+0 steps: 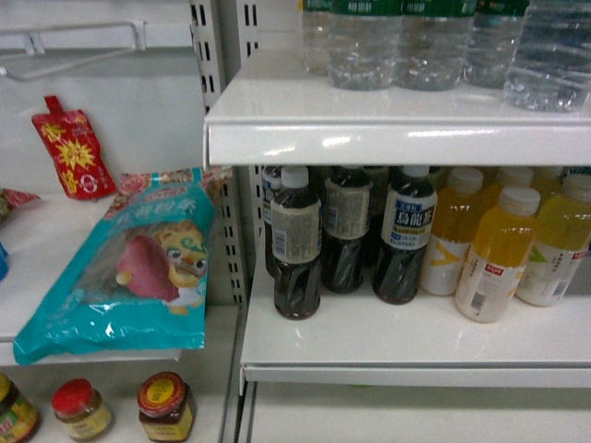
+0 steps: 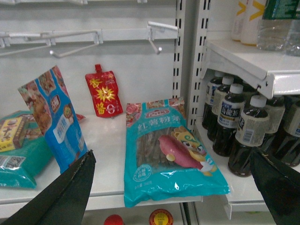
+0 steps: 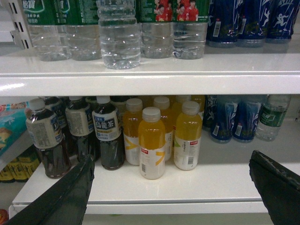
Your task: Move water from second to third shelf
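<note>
Several clear ribbed water bottles (image 1: 365,46) with green labels stand on the upper white shelf (image 1: 388,129). In the right wrist view two of them (image 3: 190,28) show red-shirted players on the label. One clear bottle (image 3: 118,37) stands forward of the row near the shelf edge. My right gripper (image 3: 171,187) is open and holds nothing, facing the lower shelf (image 3: 154,192) below the water. My left gripper (image 2: 171,187) is also open and holds nothing, in front of the left bay. Neither gripper shows in the head view.
On the lower shelf stand dark drink bottles (image 1: 297,245), orange-juice bottles (image 1: 497,258), blue bottles (image 3: 229,119) and a green-labelled clear bottle (image 3: 272,117). The left bay holds a teal snack bag (image 1: 129,272), a red pouch (image 1: 72,148), a blue packet (image 2: 54,115), wire hooks (image 2: 154,28) and jars (image 1: 166,406) below.
</note>
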Motion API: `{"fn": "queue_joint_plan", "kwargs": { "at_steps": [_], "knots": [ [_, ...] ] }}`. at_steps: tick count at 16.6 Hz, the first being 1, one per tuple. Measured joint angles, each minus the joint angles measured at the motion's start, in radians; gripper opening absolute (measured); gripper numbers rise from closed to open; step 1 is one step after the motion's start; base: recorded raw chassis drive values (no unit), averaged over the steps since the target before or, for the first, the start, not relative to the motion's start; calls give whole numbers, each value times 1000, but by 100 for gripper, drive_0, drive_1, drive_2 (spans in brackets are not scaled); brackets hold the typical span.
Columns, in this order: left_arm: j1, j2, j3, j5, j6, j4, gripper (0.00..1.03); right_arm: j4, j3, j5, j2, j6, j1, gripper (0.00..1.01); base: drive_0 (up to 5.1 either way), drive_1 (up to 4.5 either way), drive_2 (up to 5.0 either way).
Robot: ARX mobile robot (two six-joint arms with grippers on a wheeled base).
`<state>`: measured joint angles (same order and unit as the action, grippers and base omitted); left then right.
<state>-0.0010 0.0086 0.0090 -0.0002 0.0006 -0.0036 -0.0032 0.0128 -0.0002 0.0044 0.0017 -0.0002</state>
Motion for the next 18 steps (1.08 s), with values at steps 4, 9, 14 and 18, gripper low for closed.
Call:
{"fn": "queue_joint_plan", "kwargs": {
  "at_steps": [4,9,14,18],
  "knots": [
    [0,0,0,0,0,0,98,1,0,1,0,1,0,98,0,0,0],
    [0,0,0,0,0,-4,98,-3,0,0,0,-3,0,98,0,0,0],
    [0,0,0,0,0,-2,98,-2,0,0,0,-2,0,98,0,0,0],
    [0,0,0,0,0,-1,98,-2,0,0,0,-2,0,98,0,0,0]
  ]
}}
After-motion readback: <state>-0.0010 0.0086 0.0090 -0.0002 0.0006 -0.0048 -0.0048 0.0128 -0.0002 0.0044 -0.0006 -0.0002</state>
